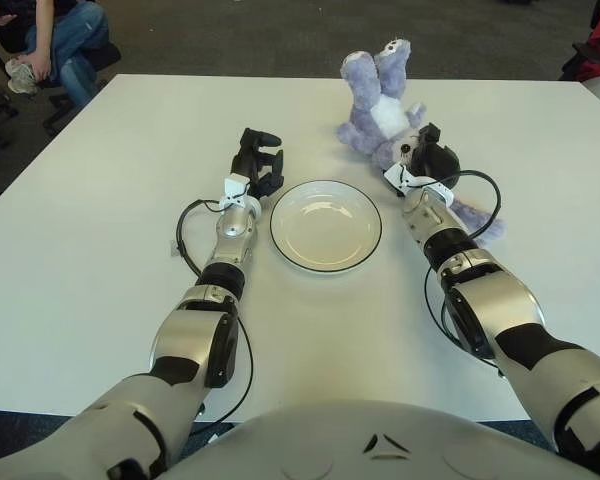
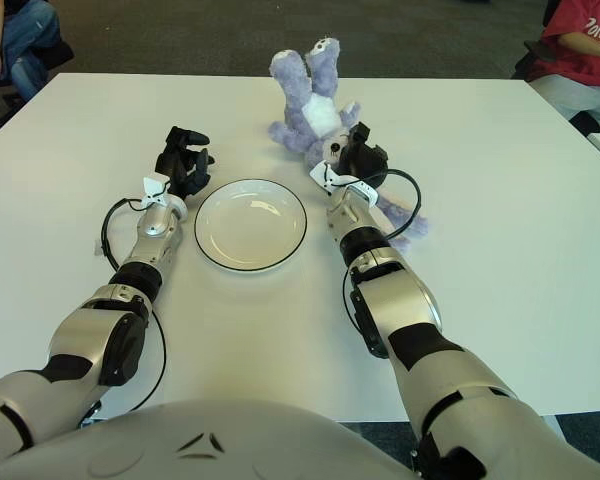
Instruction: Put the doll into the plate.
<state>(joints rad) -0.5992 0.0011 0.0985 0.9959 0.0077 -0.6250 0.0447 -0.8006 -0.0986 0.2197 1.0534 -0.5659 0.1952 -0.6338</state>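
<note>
**Right hand at doll, plate empty**

Right hand point(image 1: 427, 157) is at the doll point(image 1: 378, 100), on its near-right side, black fingers against the purple plush. Can't tell if the fingers are actually closed on it or just pressed against it: the hand's own body blocks the contact from both eyes. Wrist cable loops out to the right of the forearm, over the doll's lower part.

Doll sits on the table point(image 1: 100, 230), beyond the plate point(image 1: 326, 225) and to its right, clear of the rim. It's tipped up, white belly facing the camera, head or limbs pointing away toward the far edge. A purple bit of it pokes out to the right of the right forearm, lying flat on the table.

Plate is white with a dark rim, nothing in it, centred between the two forearms.

Left hand point(image 1: 257, 160) shows just left of the plate's far-left rim, fingers curled in, holding nothing. Whether it touches the table isn't clear. Its forearm runs alongside the plate's left side, a black cable looping off it to the left.

People seated past the table: one at far left point(image 1: 50, 40), one in red at far right point(image 2: 580, 50)
</note>
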